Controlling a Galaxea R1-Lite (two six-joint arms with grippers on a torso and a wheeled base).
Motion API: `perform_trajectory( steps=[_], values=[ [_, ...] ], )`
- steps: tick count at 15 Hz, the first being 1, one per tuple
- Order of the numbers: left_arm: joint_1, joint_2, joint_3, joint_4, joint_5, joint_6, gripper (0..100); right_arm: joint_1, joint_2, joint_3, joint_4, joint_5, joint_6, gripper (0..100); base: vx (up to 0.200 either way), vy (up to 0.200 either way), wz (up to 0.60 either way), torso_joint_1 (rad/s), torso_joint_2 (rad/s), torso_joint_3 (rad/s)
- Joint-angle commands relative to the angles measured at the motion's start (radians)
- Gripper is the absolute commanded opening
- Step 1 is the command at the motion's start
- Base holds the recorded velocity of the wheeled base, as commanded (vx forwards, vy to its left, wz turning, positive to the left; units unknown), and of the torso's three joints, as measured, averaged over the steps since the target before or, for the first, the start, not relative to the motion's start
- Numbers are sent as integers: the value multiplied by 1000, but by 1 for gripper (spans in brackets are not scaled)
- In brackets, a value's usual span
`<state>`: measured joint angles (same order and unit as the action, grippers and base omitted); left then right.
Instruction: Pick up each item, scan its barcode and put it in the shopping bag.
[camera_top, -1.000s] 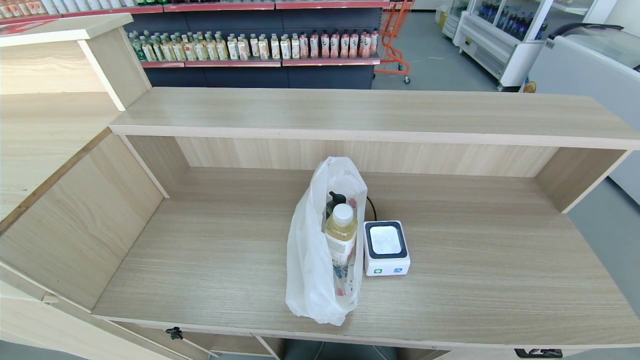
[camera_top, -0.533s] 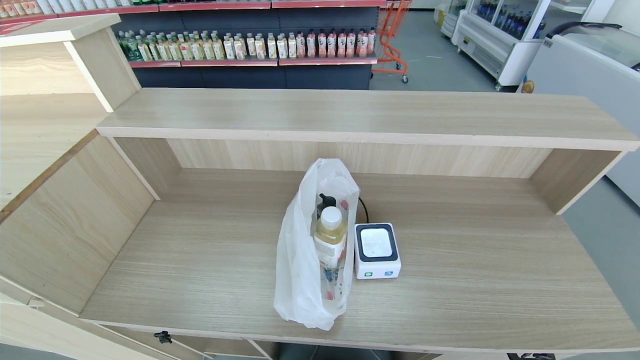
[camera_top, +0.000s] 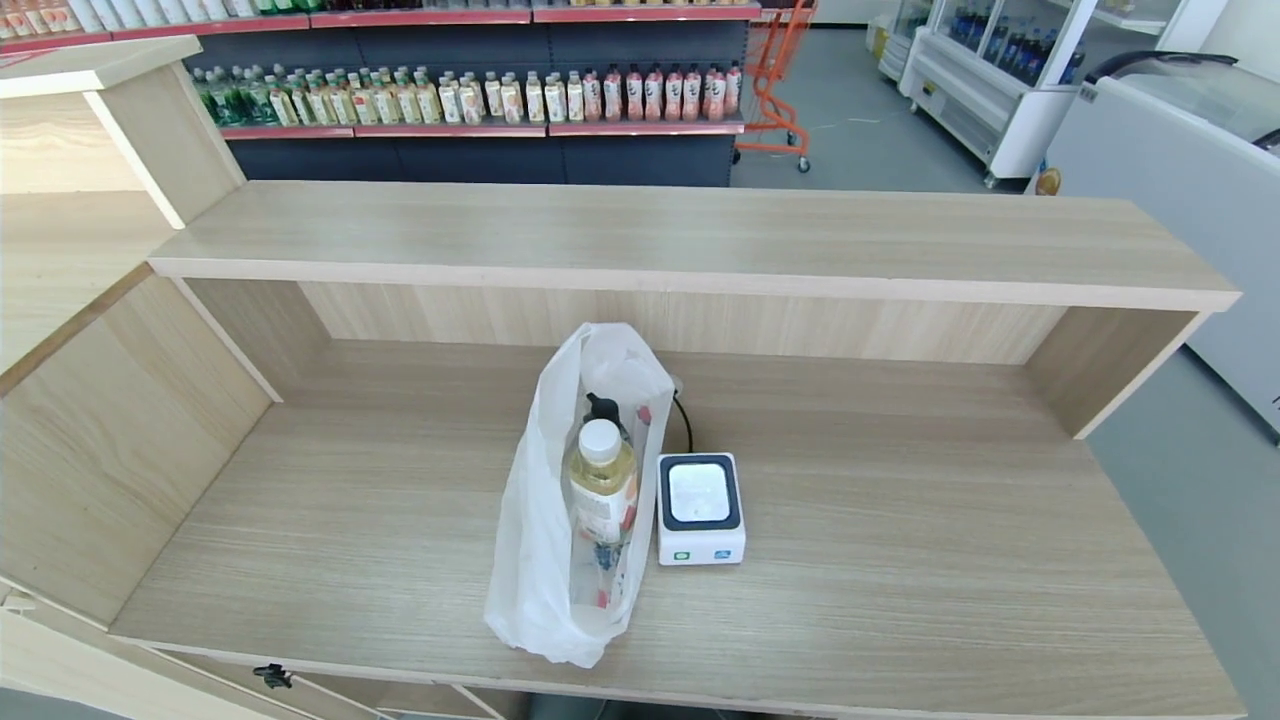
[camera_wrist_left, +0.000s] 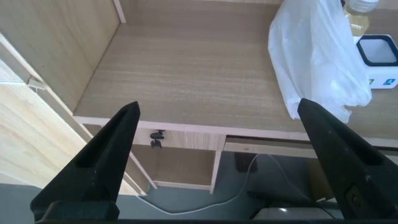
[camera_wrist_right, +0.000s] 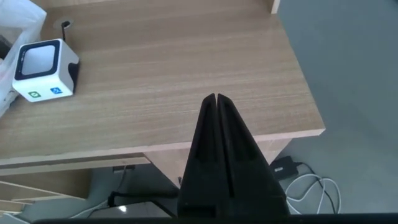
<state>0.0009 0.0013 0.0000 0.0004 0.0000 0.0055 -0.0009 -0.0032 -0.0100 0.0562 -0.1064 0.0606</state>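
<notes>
Standing on counter (camera_top: 900, 560) (shelves (camera_top: 480, 128), probably drinks, behind): shopping bag (camera_top: 535, 560).

This is a shop, seen from behind its wooden checkout counter (camera_top: 900, 570). On it a white barcode scanner (camera_top: 700, 508) stands just beside a plastic shopping bag (camera_top: 535, 560) holding a drink bottle (camera_top: 601, 482). Beyond the counter, at 11 o'clock, red-edged shelves (camera_top: 470, 129) carry rows of bottled drinks (camera_top: 470, 98). An orange trolley (camera_top: 768, 60) is at 12 o'clock. Glass-fronted coolers (camera_top: 980, 80) and a chest freezer (camera_top: 1150, 160) are at 1 to 2 o'clock.
</notes>
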Motion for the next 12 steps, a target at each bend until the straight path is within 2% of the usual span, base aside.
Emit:
perform_trajectory(
  steps=[1,12],
  values=[
    [1,-1,0,0,0,-1,100,1,3,1,-1,1,1,0,0,0,0,0,0,0],
    [1,-1,0,0,0,-1,100,1,3,1,-1,1,-4,0,0,0,0,0,0,0]
  ],
)
